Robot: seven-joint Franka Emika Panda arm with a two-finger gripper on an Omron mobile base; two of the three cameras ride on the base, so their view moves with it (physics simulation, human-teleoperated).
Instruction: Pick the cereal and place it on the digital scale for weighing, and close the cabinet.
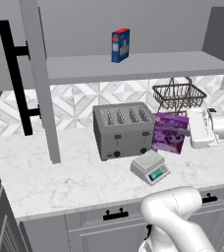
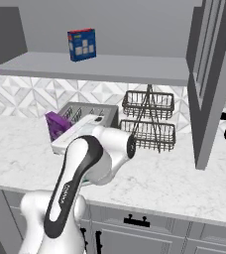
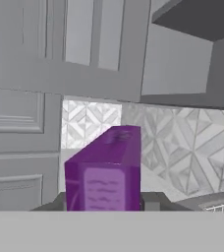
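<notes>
Left base view, left to right. Cabinet [image 1: 40, 83] door stands open, black bar handle [image 1: 15, 74] on it. Blue box with red top [image 1: 120, 45] upright on the cabinet shelf [image 1: 148, 66]. Grey four-slot toaster [image 1: 123, 130] on the marble tabletop [image 1: 50, 172]. Digital scale [image 1: 150, 167] sits in front of the toaster, nothing on it. Cereal [image 1: 170, 133], the purple box, is just right of the toaster, above and behind the scale, apart from it. My tool [image 1: 186, 129] is clamped tight on the cereal's right side. Wire basket rack [image 1: 179, 95] behind. In the hand view the cereal [image 3: 106, 172] sits between my fingertips.
</notes>
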